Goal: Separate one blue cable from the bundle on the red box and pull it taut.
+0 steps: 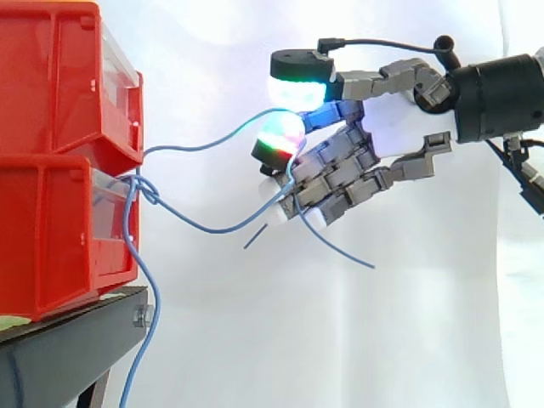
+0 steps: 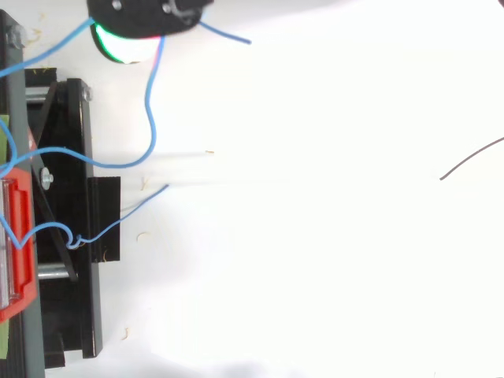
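Hand (image 1: 340,170): I enter from the right edge of the side view, level with the upper of the two stacked bins. In the top view I sit at the upper edge (image 2: 142,17).
Hand state: half-closed. My fingers are curled round the blue cable (image 1: 214,230), which passes between them.
Fingertip pads (image 1: 299,89): the uppermost glows white and green; the one below it (image 1: 280,136) glows red and green.
Blue cable, route: it leaves the bundle (image 1: 143,189), dips in a slack curve, rises into my curled fingers and ends in a free tail below and to the right of me.
Blue cable, tension: slack; it sags between the bundle and me.
Second blue run (image 1: 204,146): arches from the bin front up to my glowing pads.
Bundle, location: knotted at the front of the lower bin, near its top edge.
Hanging strand (image 1: 150,340): drops from the bundle past the stand edge.
Red bins (image 1: 51,127): two, stacked, at the left.
Black stand (image 1: 68,348): beneath the bins.
White curtain (image 1: 425,323): behind everything.
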Tool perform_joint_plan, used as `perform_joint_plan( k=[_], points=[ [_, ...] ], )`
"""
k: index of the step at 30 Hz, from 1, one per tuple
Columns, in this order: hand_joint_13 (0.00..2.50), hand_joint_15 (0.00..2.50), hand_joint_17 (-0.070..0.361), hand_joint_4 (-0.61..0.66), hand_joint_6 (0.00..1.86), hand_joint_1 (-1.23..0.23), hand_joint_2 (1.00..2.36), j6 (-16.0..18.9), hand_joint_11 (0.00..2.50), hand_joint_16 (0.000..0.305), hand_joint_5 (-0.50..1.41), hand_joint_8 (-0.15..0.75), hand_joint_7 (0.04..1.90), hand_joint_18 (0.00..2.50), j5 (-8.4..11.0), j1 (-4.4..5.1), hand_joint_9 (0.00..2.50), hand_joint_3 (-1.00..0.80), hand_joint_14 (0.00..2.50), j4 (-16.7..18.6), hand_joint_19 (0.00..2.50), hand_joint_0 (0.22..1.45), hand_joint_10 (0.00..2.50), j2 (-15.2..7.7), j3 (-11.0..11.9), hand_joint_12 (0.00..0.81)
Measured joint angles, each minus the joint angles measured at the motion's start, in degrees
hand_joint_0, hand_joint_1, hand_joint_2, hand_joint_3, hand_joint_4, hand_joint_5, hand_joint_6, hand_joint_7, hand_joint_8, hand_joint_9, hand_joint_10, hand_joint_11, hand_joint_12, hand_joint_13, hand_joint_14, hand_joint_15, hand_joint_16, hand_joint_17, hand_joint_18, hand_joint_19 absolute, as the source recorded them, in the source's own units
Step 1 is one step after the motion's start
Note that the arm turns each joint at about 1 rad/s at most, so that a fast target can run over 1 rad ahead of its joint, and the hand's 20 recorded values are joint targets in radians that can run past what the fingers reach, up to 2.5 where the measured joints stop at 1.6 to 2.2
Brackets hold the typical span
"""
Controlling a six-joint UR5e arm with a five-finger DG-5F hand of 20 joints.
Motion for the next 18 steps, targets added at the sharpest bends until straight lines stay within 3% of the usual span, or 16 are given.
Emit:
perform_joint_plan(
  k=[7,18],
  points=[
    [0.68,0.29,0.111,0.08,0.85,-0.79,1.01,-4.48,0.15,0.049,-0.02,0.24,0.97,0.71,-0.04,0.23,0.92,-0.12,0.01,-3.5,0.49,0.6,0.01,0.0,1.82,0.348],
    [0.65,0.3,0.116,0.07,0.89,-0.91,1.01,-12.26,0.19,0.052,-0.04,0.236,0.95,0.7,-0.04,0.69,0.85,-0.06,0.01,-0.75,0.49,0.63,0.01,0.01,1.97,0.359]
  ],
)
